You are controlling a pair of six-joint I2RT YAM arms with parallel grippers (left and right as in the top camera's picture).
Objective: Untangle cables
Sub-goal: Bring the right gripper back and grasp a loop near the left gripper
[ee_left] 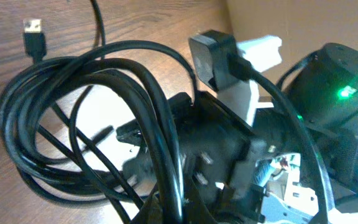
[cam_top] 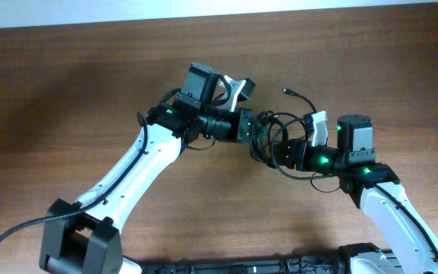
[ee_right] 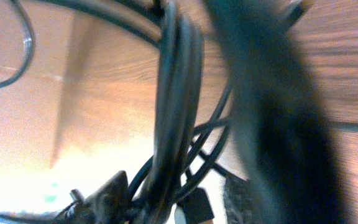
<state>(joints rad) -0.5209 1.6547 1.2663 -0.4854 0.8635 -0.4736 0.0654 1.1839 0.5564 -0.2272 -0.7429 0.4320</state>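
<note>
Cables: we see a bundle of thin black cords held up above the brown table, a little right of the middle, caught between the two arms.
Left gripper: the left gripper reaches in from the left and meets the left edge of the bundle. Its jaws are closed.
Right gripper: the right gripper comes in from the near right and sits among the loops. Its own camera is blurred, so we cannot tell its jaws.
Left wrist view: several loops lie stacked in a loose coil, with strands running across the black hardware in the middle. The right arm shows a green light behind it.
Plug: a flat metal plug hangs above the wood, apart from the coil.
Loose end: one cord end sticks out on the far side of the bundle.
Right wrist view: a tight sheaf of cords runs upright through the frame, with single strands crossing behind it.
</note>
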